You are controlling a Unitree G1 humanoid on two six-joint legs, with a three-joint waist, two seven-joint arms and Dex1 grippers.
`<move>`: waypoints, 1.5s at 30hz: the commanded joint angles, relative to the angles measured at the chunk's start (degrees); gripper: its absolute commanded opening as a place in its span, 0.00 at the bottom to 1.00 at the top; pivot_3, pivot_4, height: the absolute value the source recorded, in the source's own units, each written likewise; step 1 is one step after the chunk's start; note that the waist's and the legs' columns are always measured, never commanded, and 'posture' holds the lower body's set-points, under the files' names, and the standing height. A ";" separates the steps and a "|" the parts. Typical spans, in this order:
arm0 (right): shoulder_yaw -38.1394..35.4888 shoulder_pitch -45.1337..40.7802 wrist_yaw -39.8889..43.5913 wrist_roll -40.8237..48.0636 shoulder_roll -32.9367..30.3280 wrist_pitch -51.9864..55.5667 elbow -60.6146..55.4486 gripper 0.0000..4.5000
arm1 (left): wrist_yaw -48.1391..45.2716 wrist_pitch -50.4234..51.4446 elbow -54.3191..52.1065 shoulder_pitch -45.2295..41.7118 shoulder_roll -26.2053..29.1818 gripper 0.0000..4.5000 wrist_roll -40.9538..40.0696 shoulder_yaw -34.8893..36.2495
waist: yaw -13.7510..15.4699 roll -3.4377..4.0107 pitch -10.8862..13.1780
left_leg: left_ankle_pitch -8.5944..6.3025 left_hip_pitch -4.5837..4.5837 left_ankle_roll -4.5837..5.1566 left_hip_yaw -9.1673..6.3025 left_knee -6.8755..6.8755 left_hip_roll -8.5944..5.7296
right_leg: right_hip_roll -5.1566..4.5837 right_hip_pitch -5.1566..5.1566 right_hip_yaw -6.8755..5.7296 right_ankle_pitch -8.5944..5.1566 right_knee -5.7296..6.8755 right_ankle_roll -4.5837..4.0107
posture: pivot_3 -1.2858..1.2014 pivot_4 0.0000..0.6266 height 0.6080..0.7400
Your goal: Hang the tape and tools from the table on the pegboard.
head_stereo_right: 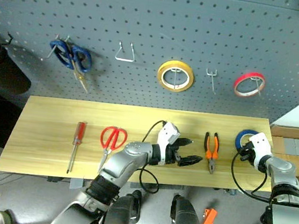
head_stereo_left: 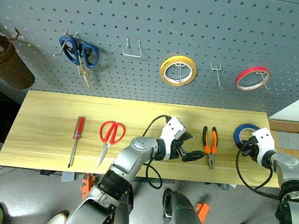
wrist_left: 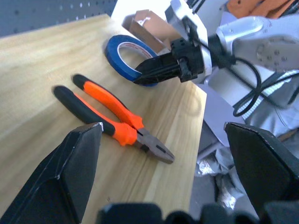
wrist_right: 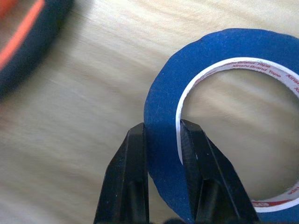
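The left gripper (head_stereo_left: 191, 147) hung nearest the camera over the front of the table (head_stereo_left: 53, 106), its fingers spread wide and empty, pointing toward the pliers (head_stereo_left: 210, 145). At the table's right end the right gripper (wrist_right: 163, 140) had its two fingers clenched on the blue tape (wrist_right: 210, 51), one finger outside the ring wall and one inside. The roll looked to be at or just above the wood; the pictures did not settle which. To do the step well, the arm should probably lift straight up, keep the ring's open centre facing the pegboard (head_stereo_left: 160, 21), and aim for the bare double hook (head_stereo_left: 215, 72) between the yellow roll (head_stereo_left: 178, 70) and the red roll (head_stereo_left: 252, 78). The red-handled scissors (head_stereo_left: 110, 136) and screwdriver (head_stereo_left: 76, 137) lay on the table.
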 commanded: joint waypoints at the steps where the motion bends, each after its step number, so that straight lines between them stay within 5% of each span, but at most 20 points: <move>1: -0.03 9.13 -4.98 -1.72 -1.59 -2.28 -10.04 0.09 | -1.00 0.35 -6.32 2.02 0.85 1.00 -2.29 0.87 | 0.18 0.05 -0.08 | 0.00 -0.04 0.00 0.02 0.00 0.00 | -0.01 0.00 -0.05 -0.01 -0.03 0.02 | 0.51 0.53 1.00; 8: -3.69 39.62 -17.75 -6.85 4.64 4.32 -65.12 0.09 | -0.23 3.86 -19.57 8.85 8.78 1.00 -6.17 5.96 | -0.50 1.04 -1.25 | -0.11 -0.72 -0.25 -0.26 0.09 0.06 | 0.03 -0.40 -0.32 -0.20 -0.03 0.34 | 0.50 0.43 1.00; 13: 1.46 45.36 -26.03 -19.43 11.07 6.46 -80.57 0.09 | 4.82 9.23 -29.27 11.17 12.02 1.00 -9.42 12.79 | -1.56 0.74 -2.96 | -0.07 -0.82 -0.37 -0.47 0.20 -0.04 | 0.00 -0.62 -0.23 -0.20 0.18 0.35 | 0.50 0.34 1.00; 20: 4.08 34.27 -31.98 -27.26 10.43 2.64 -77.06 0.09 | 6.09 13.29 -33.99 10.03 14.47 1.00 -14.05 15.52 | -1.57 0.39 -5.73 | 0.07 -0.80 -0.21 -0.61 0.77 -0.08 | 0.02 -0.35 -0.34 0.11 0.25 0.39 | 0.51 0.24 1.00; 34: 5.66 21.84 -33.94 -23.25 5.44 -17.14 -62.65 0.09 | 7.62 7.00 -27.58 6.78 12.58 1.00 -11.97 12.51 | -1.41 -0.18 -8.94 | 0.07 -0.86 0.04 -0.58 1.03 -0.06 | 0.16 -0.15 -0.51 0.23 0.29 0.22 | 0.52 0.19 1.00; 45: 8.82 14.51 -14.78 -9.08 2.91 -18.16 -50.02 0.09 | 7.84 5.65 -25.98 5.40 11.71 1.00 -11.98 11.53 | -1.36 -0.13 -9.90 | 0.02 -0.76 0.28 -0.56 1.11 -0.03 | 0.50 -0.07 -0.48 0.39 0.34 -0.02 | 0.52 0.20 1.00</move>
